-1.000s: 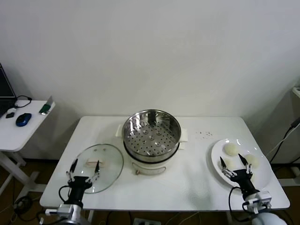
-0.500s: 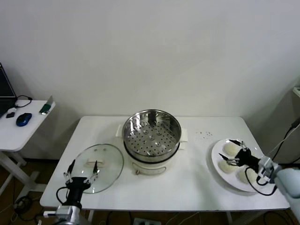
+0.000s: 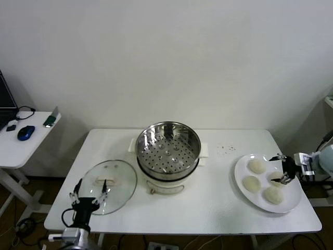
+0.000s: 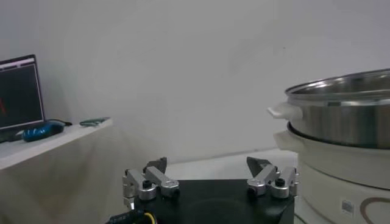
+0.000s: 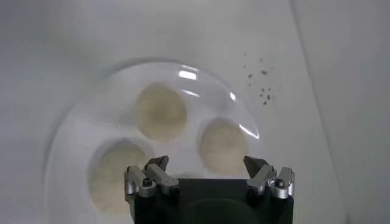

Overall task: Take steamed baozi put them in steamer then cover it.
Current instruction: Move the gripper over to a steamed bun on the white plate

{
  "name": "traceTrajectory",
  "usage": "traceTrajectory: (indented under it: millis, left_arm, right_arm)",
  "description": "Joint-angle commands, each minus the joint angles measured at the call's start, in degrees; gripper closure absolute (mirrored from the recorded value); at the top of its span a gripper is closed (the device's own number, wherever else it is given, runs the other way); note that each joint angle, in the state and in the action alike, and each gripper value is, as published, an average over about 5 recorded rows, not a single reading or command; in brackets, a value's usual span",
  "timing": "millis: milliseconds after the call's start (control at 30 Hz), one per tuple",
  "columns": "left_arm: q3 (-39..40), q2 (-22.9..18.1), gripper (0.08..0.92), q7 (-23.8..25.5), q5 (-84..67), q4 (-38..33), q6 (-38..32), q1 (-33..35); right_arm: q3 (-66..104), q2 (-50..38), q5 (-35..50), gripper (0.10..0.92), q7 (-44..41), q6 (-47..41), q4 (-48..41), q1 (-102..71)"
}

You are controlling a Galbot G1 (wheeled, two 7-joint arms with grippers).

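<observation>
Taking the steamer [image 3: 168, 151] at the middle of the tabletop [image 3: 213, 203] as the landmark, the scene is read from left to right. To the steamer's left and nearer the front edge, the left gripper [image 3: 87, 195] is parked high over the front rim of the cover [image 3: 109, 178], its fingers [image 4: 151, 181] spread apart and nothing held between them; the cover lies flat on the tabletop just beside the steamer. The steamer's perforated tray is seen to be bare, so no bun has yet been loaded. Well to the steamer's right, a white plate [image 3: 239, 172] carries the steamed baozi [image 3: 252, 183], four of them being visible in the head view, set close together. The right gripper [image 3: 283, 168] is held at the plate's far-right side, above the buns, with its fingers [image 5: 158, 173] wide apart and empty. The main risk is judged to lie in the crowding: if the fingers are lowered around one bun, a neighbour could be nudged or rolled off the plate. The soft dough could also be dented or squeezed out by a firm grip. A light plate could be pushed towards the tabletop's right edge by a skewed descent. Later, the cover could slide if its low handle is caught off-centre.
</observation>
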Motion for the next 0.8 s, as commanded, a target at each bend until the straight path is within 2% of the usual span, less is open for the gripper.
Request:
traceTrajectory:
  millis: [33, 333, 800]
  left_arm:
    - [-0.08, 0.37, 0.177, -0.49, 0.46, 0.04, 0.69, -0.14]
    - [-0.5, 0.07, 0.177, -1.0, 0.81, 0.87, 1.08, -0.17]
    - [-1.28, 0.3, 0.177, -2.34, 0.69, 1.13, 1.96, -0.12]
  right_arm:
    - [-20.37, 4.06, -6.33, 0.203, -6.08, 2.33, -11.23, 19.86]
    - [-18.46, 15.47, -11.51, 0.203, -3.65, 4.48, -25.4, 21.32]
    - [-15.33, 22.42, -13.94, 0.203, -2.24, 3.72, -29.16, 17.44]
